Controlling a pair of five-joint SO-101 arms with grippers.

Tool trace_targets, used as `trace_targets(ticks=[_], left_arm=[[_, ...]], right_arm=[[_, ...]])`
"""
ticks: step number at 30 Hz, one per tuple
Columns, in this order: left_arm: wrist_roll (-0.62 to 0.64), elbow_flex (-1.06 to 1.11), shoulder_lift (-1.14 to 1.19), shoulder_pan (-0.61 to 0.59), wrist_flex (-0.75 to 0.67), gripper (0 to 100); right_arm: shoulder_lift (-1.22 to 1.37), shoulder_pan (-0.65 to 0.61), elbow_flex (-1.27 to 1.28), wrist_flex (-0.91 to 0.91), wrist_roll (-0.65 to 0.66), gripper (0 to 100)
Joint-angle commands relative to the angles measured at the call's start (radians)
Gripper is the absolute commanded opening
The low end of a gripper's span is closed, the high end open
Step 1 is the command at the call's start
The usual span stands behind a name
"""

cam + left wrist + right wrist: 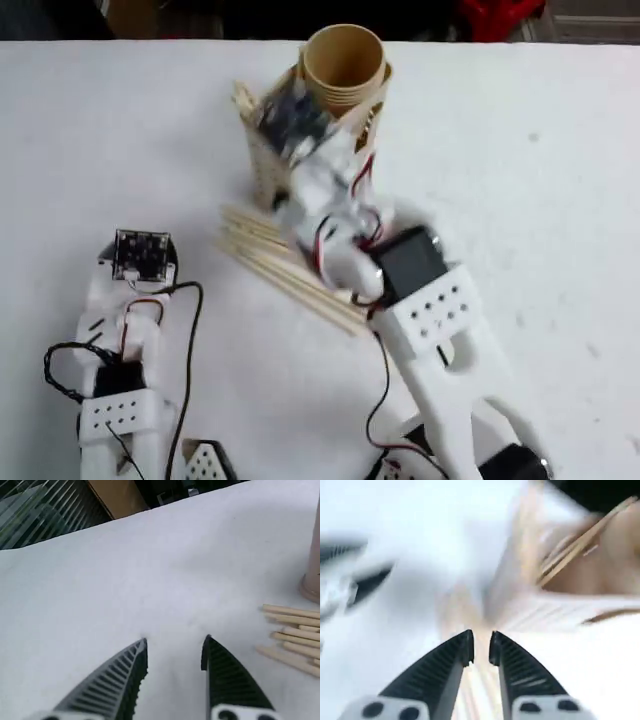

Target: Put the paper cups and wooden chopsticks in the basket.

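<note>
A stack of paper cups (344,62) stands in the pale basket (262,160) at the table's far middle. A few wooden chopsticks (580,535) lean inside the basket (560,607). A loose pile of chopsticks (285,270) lies on the table in front of it, also seen as chopsticks (292,635) from the left wrist. My right arm (430,310) stretches from the near right up to the basket's front. Its gripper (480,647) hovers over the pile, open by a narrow gap with nothing in it. My left gripper (175,650) is open and empty, left of the pile.
White table (520,170) all around, with its far edge just behind the basket. The left arm (125,330) sits near the front left with loose black cables (185,350). A tan base (314,575) shows beyond the chopsticks; cup or basket, I cannot tell.
</note>
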Motion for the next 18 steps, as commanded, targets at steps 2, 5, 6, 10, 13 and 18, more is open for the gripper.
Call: trace_targets(ticks=[2, 5, 6, 10, 13, 18], left_arm=[[0.008, 0.0, -0.015, 0.01, 0.003, 19], [0.008, 0.0, -0.015, 0.01, 0.003, 19], [0.008, 0.0, -0.015, 0.01, 0.003, 19], [0.008, 0.0, -0.015, 0.01, 0.003, 19], [0.008, 0.0, -0.015, 0.01, 0.003, 19], [0.008, 0.0, -0.015, 0.01, 0.003, 19]], right_arm=[[-0.025, -0.081, 0.249, -0.044, 0.149, 7.0], [0.008, -0.087, 0.45, -0.189, 0.167, 7.0], [0.027, -0.085, 0.502, -0.246, 0.169, 7.0], [0.147, -0.085, 0.595, -0.423, 0.167, 7.0], [0.271, -0.085, 0.555, -0.447, 0.169, 7.0], [0.469, -0.085, 0.436, -0.443, 0.169, 7.3]])
